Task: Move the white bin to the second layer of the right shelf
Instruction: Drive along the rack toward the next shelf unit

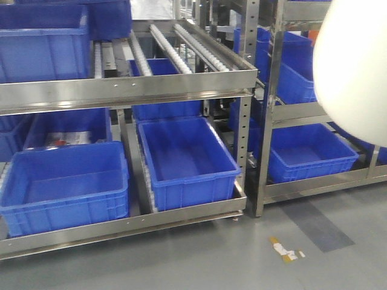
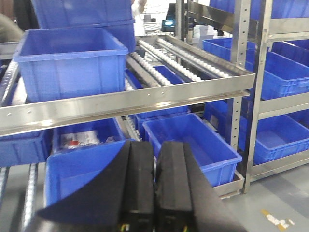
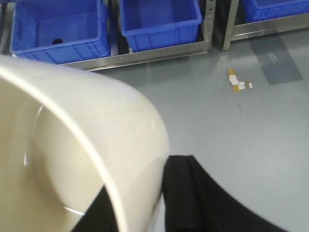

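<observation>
White bin [image 1: 354, 66] hangs in the air at the right edge of the front view, well above the floor and off to the right of the roller level [image 1: 181, 51], not yet over it. The right gripper [image 3: 140, 205] has it by the rim: the wrist view shows one black finger inside the wall and one outside, pinched on the plastic. The left gripper [image 2: 154, 169] is pressed together with nothing between its fingers, facing the rack. The step in hand looks to be the carry toward the shelf; placing has not begun. The lanes right of the blue crate [image 1: 42, 45] appear bare, so the next move likely calls for bringing the bin over the front rail [image 1: 133, 87], then lowering it onto the rollers before letting go. On sloping rollers it may roll once freed.
</observation>
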`<state>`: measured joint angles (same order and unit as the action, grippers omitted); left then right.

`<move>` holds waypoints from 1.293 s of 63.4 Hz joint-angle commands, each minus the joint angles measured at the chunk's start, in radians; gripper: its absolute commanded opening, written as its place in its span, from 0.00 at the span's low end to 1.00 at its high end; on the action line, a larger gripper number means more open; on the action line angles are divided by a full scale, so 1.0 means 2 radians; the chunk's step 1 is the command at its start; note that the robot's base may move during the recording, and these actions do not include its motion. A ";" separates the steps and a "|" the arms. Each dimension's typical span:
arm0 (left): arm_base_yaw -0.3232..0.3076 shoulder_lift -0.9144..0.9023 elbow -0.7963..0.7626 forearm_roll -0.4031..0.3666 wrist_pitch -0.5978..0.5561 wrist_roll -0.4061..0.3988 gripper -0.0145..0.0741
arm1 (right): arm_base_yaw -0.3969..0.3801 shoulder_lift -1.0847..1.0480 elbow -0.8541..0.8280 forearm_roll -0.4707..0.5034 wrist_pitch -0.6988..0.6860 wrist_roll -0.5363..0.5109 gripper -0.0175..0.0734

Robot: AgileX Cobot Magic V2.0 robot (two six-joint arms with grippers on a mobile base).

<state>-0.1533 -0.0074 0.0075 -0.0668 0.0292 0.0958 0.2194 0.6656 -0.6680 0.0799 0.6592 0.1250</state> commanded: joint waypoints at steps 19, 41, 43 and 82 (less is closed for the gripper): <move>-0.002 -0.008 0.017 -0.004 -0.045 -0.004 0.26 | -0.003 -0.001 -0.016 0.002 -0.042 -0.002 0.25; -0.002 -0.008 0.017 -0.004 -0.045 -0.004 0.26 | -0.003 -0.001 -0.016 0.002 -0.042 -0.002 0.25; -0.002 -0.008 0.017 -0.004 -0.045 -0.004 0.26 | -0.003 -0.001 -0.016 0.002 -0.042 -0.002 0.25; -0.002 -0.008 0.017 -0.004 -0.045 -0.004 0.26 | -0.003 -0.001 -0.016 0.002 -0.042 -0.002 0.25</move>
<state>-0.1533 -0.0074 0.0075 -0.0668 0.0292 0.0958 0.2194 0.6656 -0.6680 0.0799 0.6616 0.1250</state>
